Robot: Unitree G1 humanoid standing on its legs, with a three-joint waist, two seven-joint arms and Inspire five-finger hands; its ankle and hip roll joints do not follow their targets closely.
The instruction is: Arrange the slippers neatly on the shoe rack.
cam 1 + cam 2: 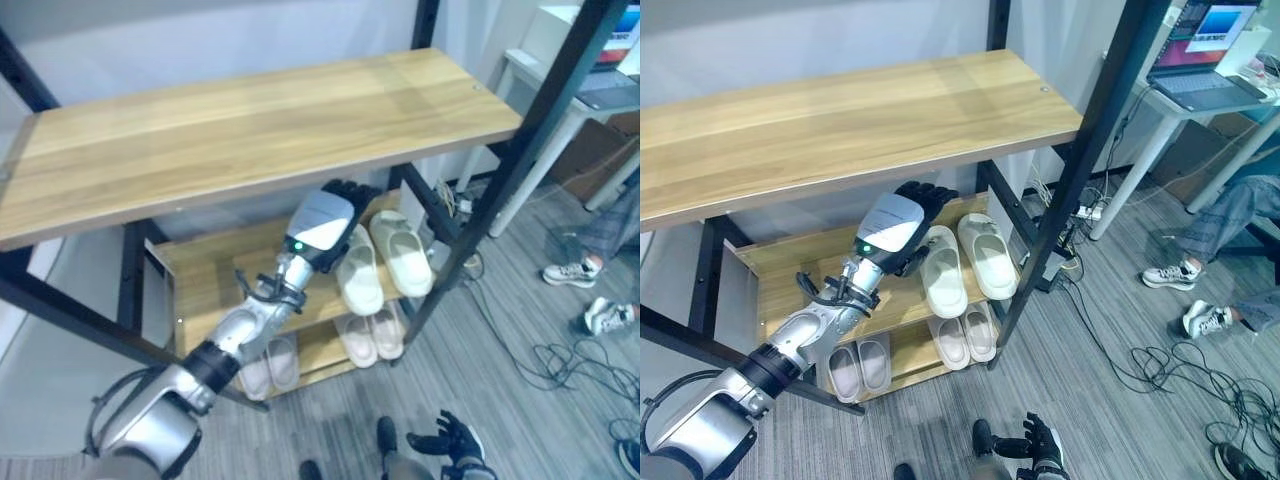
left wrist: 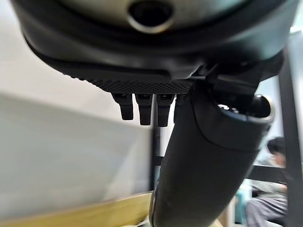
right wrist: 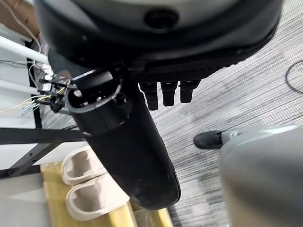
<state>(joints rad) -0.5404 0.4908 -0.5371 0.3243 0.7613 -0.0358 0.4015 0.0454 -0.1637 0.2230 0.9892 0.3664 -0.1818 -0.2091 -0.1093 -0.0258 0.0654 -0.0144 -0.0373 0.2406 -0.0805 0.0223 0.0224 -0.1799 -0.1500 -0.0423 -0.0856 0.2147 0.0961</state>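
- My left robot hand point(image 1: 325, 225) is reaching in under the top board, over the middle shelf, right beside the left slipper of the cream rubber slipper pair point(image 1: 385, 262). From the head cams I can't tell if it's actually touching that slipper.
- Fingers on that robot hand look straight and relaxed in its wrist cam, clamped on nothing.
- The arm comes in from lower left, stretched out and angled up toward the back of the black-framed wooden shoe rack point(image 1: 260, 115).
- My right robot hand point(image 1: 1038, 447) hangs low near the grey carpet floor point(image 1: 1140, 400), fingers loose, holding nothing.
- Progress-wise: the cream pair sits side by side on the middle shelf, toes pointing back, slightly splayed. Two pinkish pairs of slippers point(image 1: 910, 355) are lined up on the bottom shelf.
- I'd say it's nearly done, maybe just a nudge left to square up the cream pair.
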